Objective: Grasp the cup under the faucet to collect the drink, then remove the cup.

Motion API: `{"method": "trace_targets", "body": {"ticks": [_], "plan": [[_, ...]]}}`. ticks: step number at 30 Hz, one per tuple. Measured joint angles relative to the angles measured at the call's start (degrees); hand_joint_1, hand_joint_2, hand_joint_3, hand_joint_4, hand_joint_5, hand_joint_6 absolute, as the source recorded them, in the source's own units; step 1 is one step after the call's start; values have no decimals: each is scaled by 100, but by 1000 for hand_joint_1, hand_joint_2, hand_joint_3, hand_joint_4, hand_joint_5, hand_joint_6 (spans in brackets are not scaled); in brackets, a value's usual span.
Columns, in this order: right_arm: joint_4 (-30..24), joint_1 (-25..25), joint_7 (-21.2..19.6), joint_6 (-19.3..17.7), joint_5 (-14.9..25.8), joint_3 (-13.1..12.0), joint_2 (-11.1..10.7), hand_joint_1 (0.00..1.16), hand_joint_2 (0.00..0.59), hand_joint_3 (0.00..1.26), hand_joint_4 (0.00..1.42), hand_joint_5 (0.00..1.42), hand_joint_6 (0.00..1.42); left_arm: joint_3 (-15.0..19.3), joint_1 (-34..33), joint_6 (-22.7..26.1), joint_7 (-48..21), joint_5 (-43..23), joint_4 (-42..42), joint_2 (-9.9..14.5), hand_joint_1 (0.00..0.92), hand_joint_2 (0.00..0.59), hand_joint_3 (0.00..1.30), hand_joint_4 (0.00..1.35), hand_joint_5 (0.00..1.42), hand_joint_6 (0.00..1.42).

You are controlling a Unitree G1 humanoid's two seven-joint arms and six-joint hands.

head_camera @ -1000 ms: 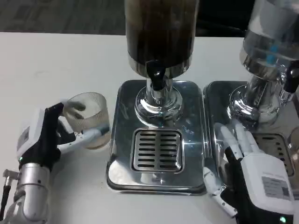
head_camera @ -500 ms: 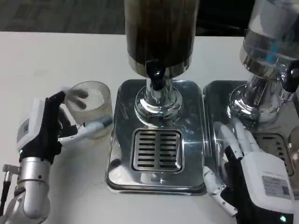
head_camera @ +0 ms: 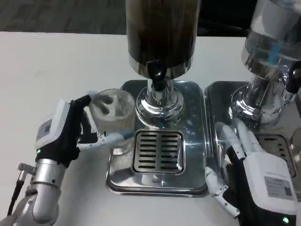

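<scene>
My left hand (head_camera: 70,129) grips a clear ribbed cup (head_camera: 114,117) and holds it over the left edge of the steel drip tray (head_camera: 157,181). The cup stands upright and looks empty. It is left of the black faucet (head_camera: 157,73) of the dark drink dispenser (head_camera: 162,33), not below the spout. My right hand (head_camera: 247,165) rests at the tray's right edge with its fingers spread and nothing in it.
A slotted grate (head_camera: 158,151) sits in the middle of the tray. A second dispenser (head_camera: 273,42) with clear liquid stands at the right on its own tray (head_camera: 221,101). White table (head_camera: 47,70) lies open to the left.
My left hand has carried the cup to the right, from the bare table onto the left edge of the drip tray. The right hand has stayed put.
</scene>
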Motion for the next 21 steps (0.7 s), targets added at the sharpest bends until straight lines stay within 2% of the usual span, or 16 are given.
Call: {"method": "trace_targets", "body": {"ticks": [9, 16, 21], "plan": [[-27, 47, -3, 1, -1, -36, 14, 139, 506, 115, 0, 73, 264, -331, -123, -57, -191, 162, -11, -108, 580, 0, 837, 972, 1176, 1348], [-28, 121, -49, 57, -12, -69, 116, 139, 506, 115, 0, 73, 266, -593, -329, -15, -189, 365, 72, -434, 583, 0, 842, 972, 1176, 1348], [-81, 206, -104, 110, -32, -77, 206, 139, 506, 115, 0, 73, 267, -663, -507, 52, -182, 410, 185, -524, 590, 0, 846, 972, 1163, 1348]]}}
